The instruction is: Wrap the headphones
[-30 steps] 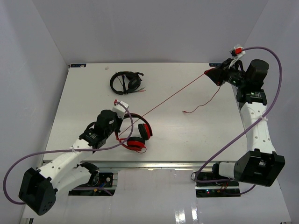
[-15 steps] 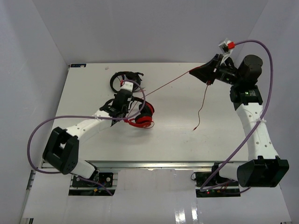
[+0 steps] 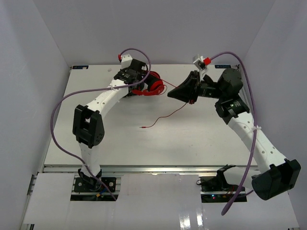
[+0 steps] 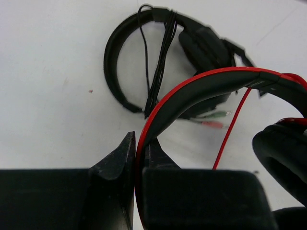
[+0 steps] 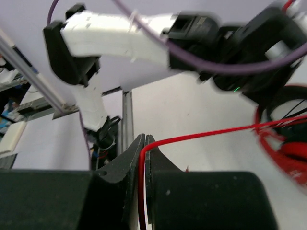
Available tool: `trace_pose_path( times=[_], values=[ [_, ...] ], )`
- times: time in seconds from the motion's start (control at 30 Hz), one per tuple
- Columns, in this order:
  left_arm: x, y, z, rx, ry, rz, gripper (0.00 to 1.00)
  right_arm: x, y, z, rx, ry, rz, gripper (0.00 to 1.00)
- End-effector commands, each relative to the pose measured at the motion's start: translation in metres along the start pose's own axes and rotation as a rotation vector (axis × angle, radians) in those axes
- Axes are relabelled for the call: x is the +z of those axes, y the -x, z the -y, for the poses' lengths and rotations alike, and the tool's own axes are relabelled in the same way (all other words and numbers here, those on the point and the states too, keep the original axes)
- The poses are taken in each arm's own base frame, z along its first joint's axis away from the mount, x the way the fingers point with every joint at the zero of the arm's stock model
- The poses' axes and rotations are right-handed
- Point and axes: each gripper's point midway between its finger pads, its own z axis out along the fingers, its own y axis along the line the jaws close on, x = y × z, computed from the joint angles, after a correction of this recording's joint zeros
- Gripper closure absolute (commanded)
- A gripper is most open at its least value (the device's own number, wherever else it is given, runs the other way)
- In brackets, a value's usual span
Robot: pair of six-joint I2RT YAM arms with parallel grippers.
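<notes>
In 1 second the left gripper (image 4: 138,143) has carried the headphones (image 3: 149,87) from the tabletop's (image 3: 206,139) near-left part to its far edge, above the black headphones (image 4: 158,52), jaws pinching the red headband. The right gripper (image 5: 144,140), jaws pressed on the cable (image 5: 201,135), has swung in close, so the once-taut line is short and its tail lies slack mid-table. Likely 1 winding turn is underway. No container shows.
</notes>
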Motion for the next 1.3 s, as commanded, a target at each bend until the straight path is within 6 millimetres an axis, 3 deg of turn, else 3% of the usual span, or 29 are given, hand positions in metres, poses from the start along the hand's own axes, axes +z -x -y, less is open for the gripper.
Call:
trace_pose_path(
  times=[0.0,0.1,0.3,0.77,0.9,1.07,1.27],
  values=[
    [0.017,0.025,-0.01,-0.244,0.064,-0.053,1.0,0.0,-0.021,-0.041,-0.015,0.122,-0.012,0.92],
    [0.018,0.048,-0.002,-0.378,0.033,-0.056,1.0,0.001,-0.043,-0.047,0.018,0.142,-0.038,0.92],
    [0.015,0.072,0.001,-0.589,-0.036,-0.094,1.0,0.001,-0.081,-0.045,0.077,0.144,-0.086,0.92],
    [-0.045,0.146,0.003,-0.868,-0.252,-0.036,1.0,-0.001,-0.17,-0.022,0.139,0.07,-0.21,0.92],
    [-0.052,0.154,0.004,-0.882,-0.278,-0.023,1.0,-0.002,-0.172,-0.024,0.146,0.073,-0.215,0.92],
    [-0.046,0.145,0.002,-0.877,-0.254,-0.033,1.0,0.001,-0.161,-0.026,0.136,0.086,-0.201,0.92],
    [-0.042,0.143,0.009,-0.891,-0.27,-0.047,1.0,0.006,-0.165,-0.03,0.142,0.106,-0.211,0.92]
  ],
)
